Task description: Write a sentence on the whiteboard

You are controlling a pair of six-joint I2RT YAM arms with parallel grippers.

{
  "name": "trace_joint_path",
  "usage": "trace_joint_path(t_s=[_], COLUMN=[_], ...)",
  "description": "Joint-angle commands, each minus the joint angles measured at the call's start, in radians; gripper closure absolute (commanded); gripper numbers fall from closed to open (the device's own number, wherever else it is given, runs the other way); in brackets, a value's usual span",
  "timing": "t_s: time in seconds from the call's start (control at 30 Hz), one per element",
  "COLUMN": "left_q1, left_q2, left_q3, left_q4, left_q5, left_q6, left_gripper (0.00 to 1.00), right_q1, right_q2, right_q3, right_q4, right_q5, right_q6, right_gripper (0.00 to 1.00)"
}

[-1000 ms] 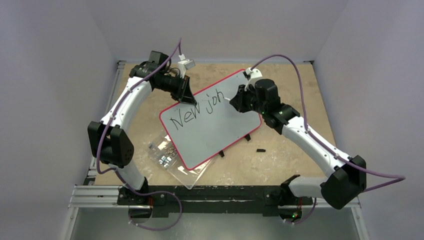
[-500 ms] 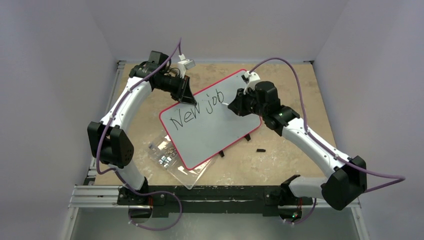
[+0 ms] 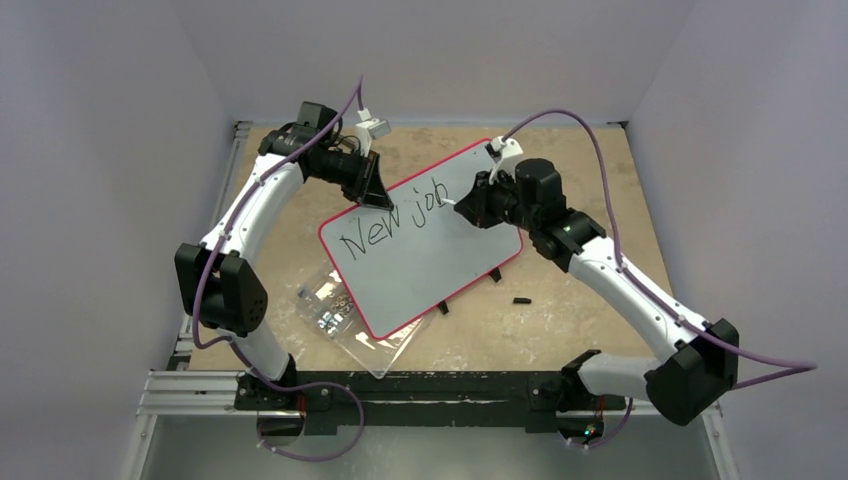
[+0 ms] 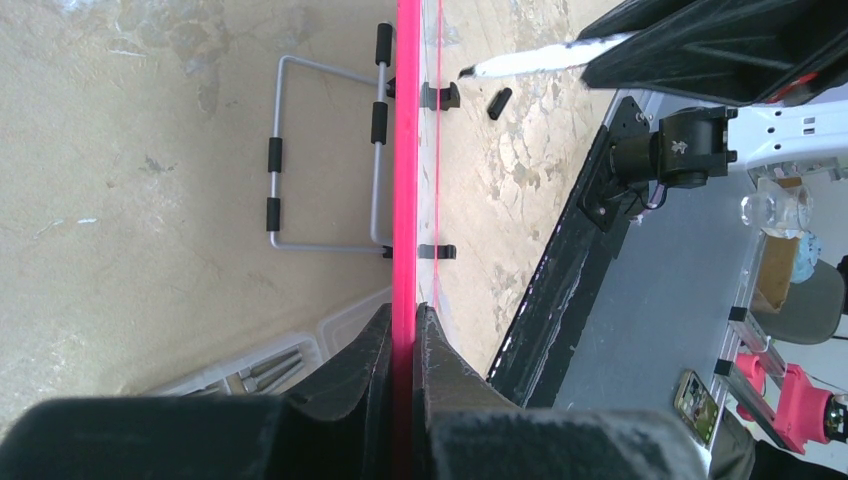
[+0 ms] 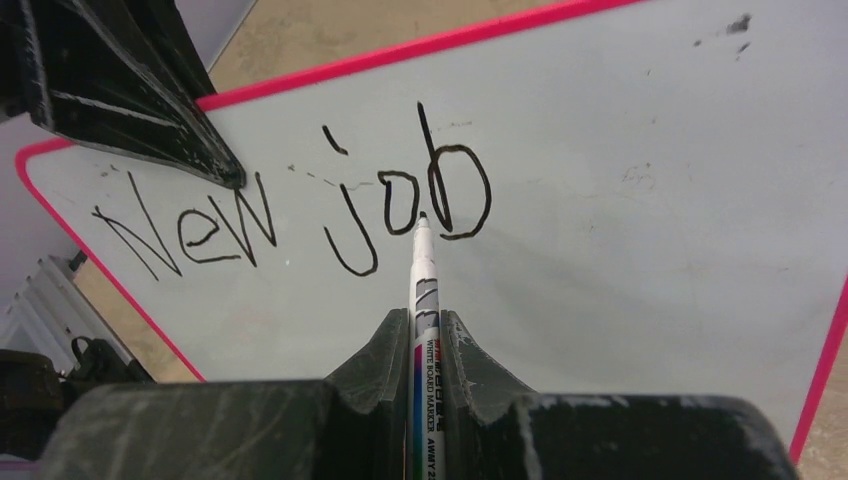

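I see the whiteboard, white with a thin red rim and rounded corners, standing skewed on the worktop, its long sides running from near left to far right. The sentence reads only "New job", one line of thin black strokes along the far long edge.

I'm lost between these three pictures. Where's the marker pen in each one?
Top external: the marker is a small white stub at the right end of the sentence, upper centre.
Left wrist: a white stick near the top edge, right of centre.
Right wrist: bottom centre, clamped between the jaws, with its tip at the "b".
Shared landmark: the whiteboard's red rim.
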Motion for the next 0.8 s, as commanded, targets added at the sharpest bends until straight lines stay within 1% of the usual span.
trace_joint_path(t_s=[0.0,0.1,0.27,0.77], left_q1=[-0.003,-0.003,-0.003,-0.003], left_q2=[-0.05,-0.051,-0.055,-0.054], left_q3=[0.013,0.013,0.014,0.015], left_q4=[0.032,0.032,0.033,0.034], left_q5=[-0.009,-0.01,-0.008,-0.008], left_q6=[0.023,0.023,0.021,0.02], left_gripper=[1.0,1.0,1.0,1.0], right_q1=[-0.003,-0.005,-0.024,-0.061], right_q2=[-0.052,-0.041,-0.023,0.021], right_q3=[0.084,0.102,0.12,0.134], right_q4=[0.011,0.001,0.004,0.028], right_q5=[0.054,0.103,0.13,0.099], right_q6=[-0.028,-0.034,-0.026,-0.017], right_gripper=[1.0,1.0,1.0,1.0])
